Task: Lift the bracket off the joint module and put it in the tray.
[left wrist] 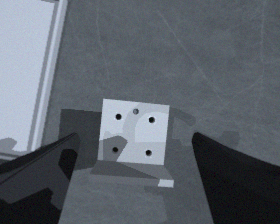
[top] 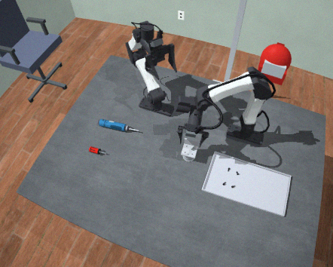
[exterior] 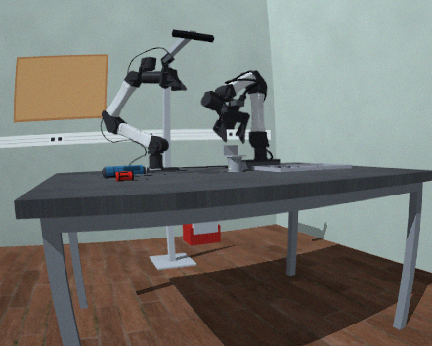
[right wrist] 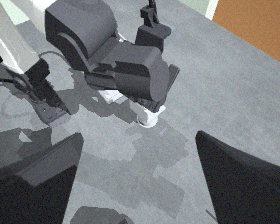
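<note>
The white bracket [top: 189, 150] [exterior: 231, 150] [left wrist: 133, 157] [right wrist: 147, 122] sits on the joint module [top: 188, 159] [exterior: 235, 165], a pale round body standing on the table outside the tray. In the left wrist view, the bracket shows a square plate with holes and an upright flange; it hides the module. The tray [top: 260, 188] [exterior: 337, 167] [left wrist: 21, 75] lies beside them. My left gripper [top: 191, 143] [exterior: 232, 141] [left wrist: 136, 135] is open above the bracket, its fingers to either side in the wrist view. My right gripper [top: 161, 69] [right wrist: 139, 134] is open and empty, raised far back.
Several small dark screws [top: 229, 170] lie in the tray. A blue electric screwdriver [top: 113, 125] [exterior: 124, 170] and a red screwdriver [top: 94, 150] [exterior: 124, 176] lie on the other side of the table. The left arm's links show in the right wrist view, above the module.
</note>
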You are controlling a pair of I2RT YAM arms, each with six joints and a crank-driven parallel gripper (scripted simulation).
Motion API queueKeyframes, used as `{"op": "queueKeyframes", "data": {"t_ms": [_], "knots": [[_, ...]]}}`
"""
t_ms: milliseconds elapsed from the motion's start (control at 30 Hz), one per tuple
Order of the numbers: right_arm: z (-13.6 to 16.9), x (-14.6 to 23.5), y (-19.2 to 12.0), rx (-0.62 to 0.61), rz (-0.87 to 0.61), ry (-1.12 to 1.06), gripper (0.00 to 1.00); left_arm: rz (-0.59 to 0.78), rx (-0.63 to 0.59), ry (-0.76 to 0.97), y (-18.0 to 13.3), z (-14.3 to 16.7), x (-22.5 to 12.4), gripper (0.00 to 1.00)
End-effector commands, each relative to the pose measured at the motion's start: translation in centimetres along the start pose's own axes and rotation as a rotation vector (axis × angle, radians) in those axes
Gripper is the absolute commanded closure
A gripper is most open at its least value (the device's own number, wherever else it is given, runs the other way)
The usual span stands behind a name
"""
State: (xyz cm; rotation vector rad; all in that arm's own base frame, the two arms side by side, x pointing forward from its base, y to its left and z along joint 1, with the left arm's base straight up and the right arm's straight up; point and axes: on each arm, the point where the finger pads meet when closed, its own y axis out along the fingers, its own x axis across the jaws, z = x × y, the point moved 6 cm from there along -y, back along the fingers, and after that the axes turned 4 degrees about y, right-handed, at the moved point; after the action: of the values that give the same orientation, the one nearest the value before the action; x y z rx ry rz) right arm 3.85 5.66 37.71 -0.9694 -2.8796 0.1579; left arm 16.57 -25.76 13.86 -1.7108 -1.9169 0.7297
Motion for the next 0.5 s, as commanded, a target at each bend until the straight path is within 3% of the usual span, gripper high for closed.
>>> {"op": "queueKeyframes", "data": {"t_ms": [0,167,333,400,433,467], "knots": [[0.7,-0.3,-0.4,0.043,0.012,0.008,0.0,-0.052,-0.031,0.014,-1.6,0.4,-0.2,0.0],[0.7,-0.3,-0.5,0.042,0.012,0.008,0.0,0.052,0.03,0.084,-3.8,1.3,-1.4,0.0],[0.7,-0.3,-0.5,0.042,0.012,0.008,0.0,0.156,0.125,0.294,-6.1,1.7,-1.1,0.61],[0.7,-0.3,-0.5,0.042,0.012,0.008,0.0,0.156,0.125,0.294,-6.1,1.7,-1.1,0.61],[0.7,-0.3,-0.5,0.042,0.012,0.008,0.0,0.156,0.146,0.353,-6.0,1.9,-0.9,0.7],[0.7,-0.3,-0.5,0.042,0.012,0.008,0.0,0.157,0.169,0.413,-5.9,2.0,-0.7,0.7]]}}
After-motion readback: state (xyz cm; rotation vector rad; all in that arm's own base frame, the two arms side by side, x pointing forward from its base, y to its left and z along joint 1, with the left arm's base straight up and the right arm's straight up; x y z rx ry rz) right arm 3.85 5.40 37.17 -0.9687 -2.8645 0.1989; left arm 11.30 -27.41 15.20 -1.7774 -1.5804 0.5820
